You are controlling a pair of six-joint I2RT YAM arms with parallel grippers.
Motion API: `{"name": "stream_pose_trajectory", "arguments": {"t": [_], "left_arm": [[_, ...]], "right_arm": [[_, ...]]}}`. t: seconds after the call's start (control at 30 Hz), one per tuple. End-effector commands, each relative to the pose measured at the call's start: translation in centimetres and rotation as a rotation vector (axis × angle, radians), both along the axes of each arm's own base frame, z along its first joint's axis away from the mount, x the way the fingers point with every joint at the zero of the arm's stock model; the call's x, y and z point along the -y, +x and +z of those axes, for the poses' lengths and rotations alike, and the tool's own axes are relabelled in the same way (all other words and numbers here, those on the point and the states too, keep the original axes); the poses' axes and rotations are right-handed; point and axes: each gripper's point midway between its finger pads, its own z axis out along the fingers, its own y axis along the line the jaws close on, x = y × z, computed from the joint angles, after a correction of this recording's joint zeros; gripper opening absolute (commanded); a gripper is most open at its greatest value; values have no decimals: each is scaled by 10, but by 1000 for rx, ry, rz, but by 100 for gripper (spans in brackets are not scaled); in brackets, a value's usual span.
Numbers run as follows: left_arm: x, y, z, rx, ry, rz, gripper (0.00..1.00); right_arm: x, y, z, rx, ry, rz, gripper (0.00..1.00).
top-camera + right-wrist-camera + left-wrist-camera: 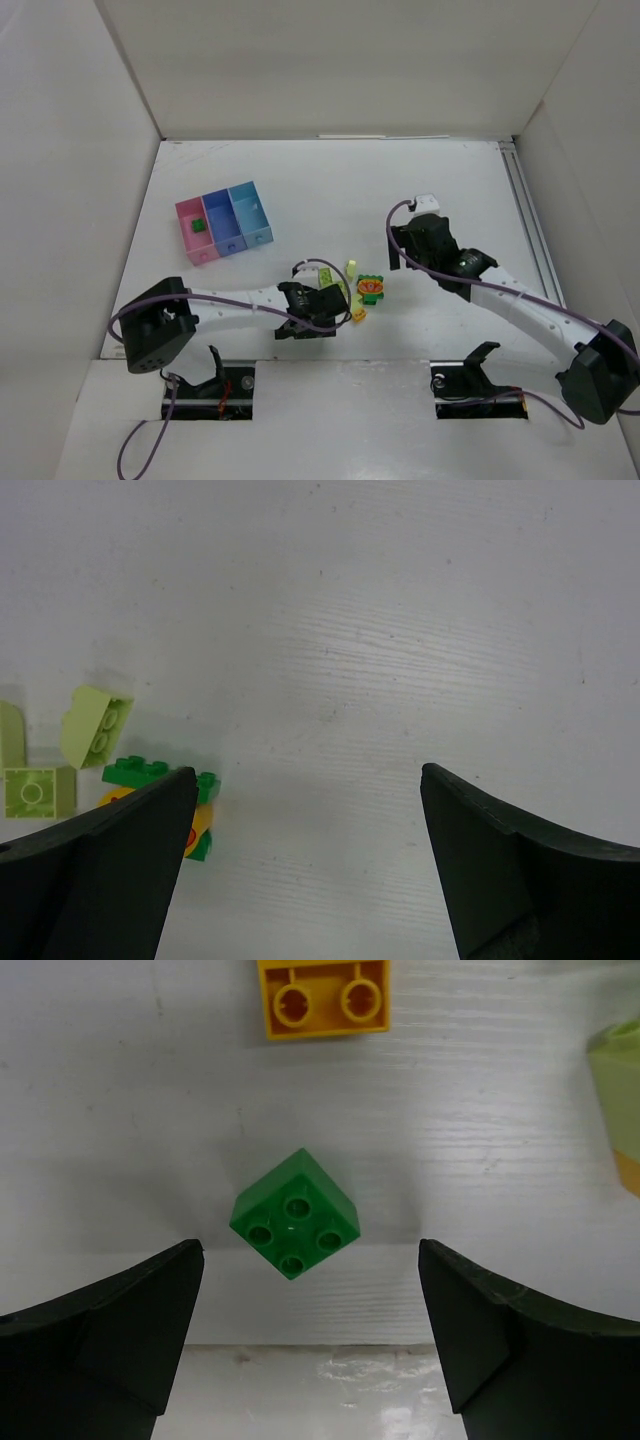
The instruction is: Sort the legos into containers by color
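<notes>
The joined containers stand at the back left: a pink box (195, 235) with one dark green brick (198, 225) in it, then two blue boxes (236, 217). My left gripper (335, 305) is open and low over the table. In the left wrist view a dark green brick (295, 1215) lies studs up just ahead of and between its fingers (308, 1260), touching neither. An orange brick (323, 997) lies beyond it. My right gripper (306, 780) is open and empty, to the right of the green-orange-red stack (371, 289).
Light green bricks (351, 270) lie beside the stack; three show in the right wrist view (95, 725). A small orange brick (358, 315) lies by the left gripper. White walls enclose the table on the left, back and right.
</notes>
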Motion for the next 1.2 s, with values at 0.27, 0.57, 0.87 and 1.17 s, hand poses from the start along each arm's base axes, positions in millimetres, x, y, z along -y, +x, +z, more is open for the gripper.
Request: {"name": "stream_pose_trajectory", "arguments": {"t": [0.27,0.57,0.87,1.17], "left_arm": [[-17,-3,-6,-6,51,87,64],[-12,2,-13,14,59,70,61],[-7,7,-20,22,81,50,51],[-11,13,-5,57,89,90,27]], "right_arm": [[-2,2,19,48,43,-20,97],[0,-2,22,56,57,-25,97],[8,-7,27,72,55,-39,97],[8,-9,26,72,63,-44,97]]}}
